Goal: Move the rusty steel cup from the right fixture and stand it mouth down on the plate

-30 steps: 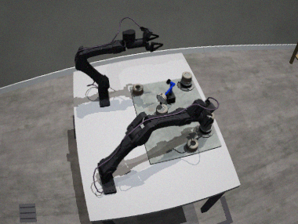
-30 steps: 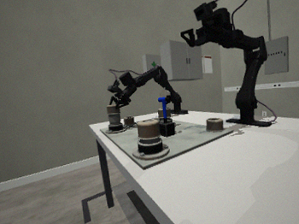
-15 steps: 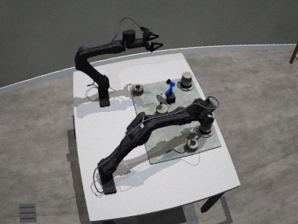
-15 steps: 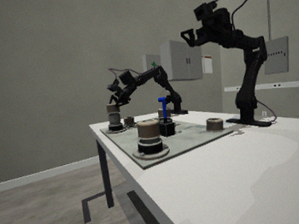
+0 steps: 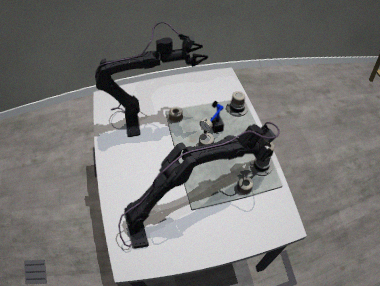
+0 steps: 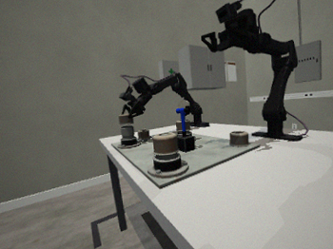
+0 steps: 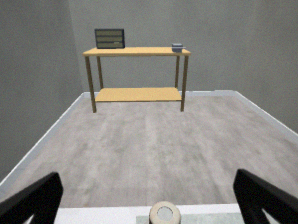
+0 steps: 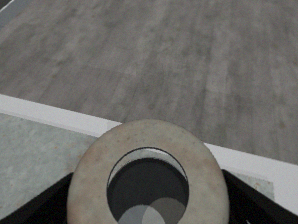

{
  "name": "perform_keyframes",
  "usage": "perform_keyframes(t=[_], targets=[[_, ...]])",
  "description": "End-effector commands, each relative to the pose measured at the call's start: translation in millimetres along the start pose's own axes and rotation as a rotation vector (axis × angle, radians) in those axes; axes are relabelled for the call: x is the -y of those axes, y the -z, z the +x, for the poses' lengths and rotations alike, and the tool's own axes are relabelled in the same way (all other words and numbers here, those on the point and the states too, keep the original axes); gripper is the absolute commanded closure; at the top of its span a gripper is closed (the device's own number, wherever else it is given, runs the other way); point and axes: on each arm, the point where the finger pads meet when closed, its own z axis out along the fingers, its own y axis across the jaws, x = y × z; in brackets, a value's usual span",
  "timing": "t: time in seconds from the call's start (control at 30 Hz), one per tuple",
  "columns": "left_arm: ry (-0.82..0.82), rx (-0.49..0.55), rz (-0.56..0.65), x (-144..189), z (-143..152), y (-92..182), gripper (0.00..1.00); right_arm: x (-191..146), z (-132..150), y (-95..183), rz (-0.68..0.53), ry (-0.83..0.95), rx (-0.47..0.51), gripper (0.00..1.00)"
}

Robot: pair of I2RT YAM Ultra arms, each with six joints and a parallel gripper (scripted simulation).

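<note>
The rusty steel cup (image 6: pixel 125 118) (image 8: pixel 90 185) is between the fingers of my right gripper (image 6: pixel 128 113) (image 8: pixel 148 179), which fit close on both its sides. The cup is raised a little above the fixture (image 5: pixel 262 164) (image 6: pixel 128 132), whose grey post shows below it. In the right wrist view its ring-shaped top has a round hole, with the dark fixture underneath. In the top view the right arm mostly hides the cup. The grey-green plate (image 5: pixel 220 198) (image 6: pixel 216 159) lies flat on the table. My left gripper (image 5: pixel 204 52) (image 7: pixel 148 179) is open and empty, high above the table.
A second fixture with a beige cup (image 5: pixel 238 97) (image 6: pixel 166 144) stands at the plate's other far corner. A blue upright piece (image 5: pixel 218 112) (image 6: pixel 183 122) on a black block stands near the second fixture. Low beige round parts (image 5: pixel 175 114) (image 5: pixel 245 185) stand near the plate's edges, another (image 5: pixel 206 139) near its middle.
</note>
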Motion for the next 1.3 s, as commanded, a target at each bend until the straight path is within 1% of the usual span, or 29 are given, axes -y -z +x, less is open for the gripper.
perform_keyframes(t=[0.0, 0.03, 0.1, 0.2, 0.3, 0.37, 0.7, 0.77, 0.83, 1.0, 1.07, 1.13, 1.27], targets=[[0.013, 0.044, 0.019, 6, -23, 5, 0.00, -9, -48, 18, -0.006, 0.003, 0.105, 0.25], [0.013, 0.044, 0.019, 6, -23, 5, 0.00, -9, -42, 15, -0.006, 0.003, 0.090, 0.25], [0.013, 0.044, 0.019, 6, -23, 5, 0.00, -9, -39, 11, -0.006, 0.003, 0.089, 0.25], [0.013, 0.044, 0.019, 6, -23, 5, 0.00, -9, -52, 19, -0.006, 0.003, 0.123, 0.25], [0.013, 0.044, 0.019, 6, -23, 5, 0.00, -7, -53, 20, -0.006, 0.003, 0.129, 0.25], [0.013, 0.044, 0.019, 6, -23, 5, 0.00, -9, -62, 27, -0.006, 0.002, 0.151, 0.25], [0.013, 0.044, 0.019, 6, -23, 5, 0.00, -9, -28, 15, -0.006, 0.003, 0.098, 0.25], [0.013, 0.044, 0.019, 6, -23, 5, 0.00, -9, -36, 20, -0.006, 0.003, 0.113, 0.25], [0.013, 0.044, 0.019, 6, -23, 5, 0.00, -9, -36, 20, -0.006, 0.003, 0.113, 0.25], [0.013, 0.044, 0.019, 6, -23, 5, 0.00, -9, -34, 12, -0.006, 0.003, 0.088, 0.25], [0.013, 0.044, 0.019, 6, -23, 5, 0.00, -9, -27, 7, -0.006, 0.003, 0.064, 0.25], [0.013, 0.044, 0.019, 6, -23, 5, 0.00, -9, -34, 11, -0.006, 0.003, 0.073, 0.25], [0.013, 0.044, 0.019, 6, -23, 5, 0.00, -10, -58, 25, -0.009, 0.003, 0.136, 0.25]])
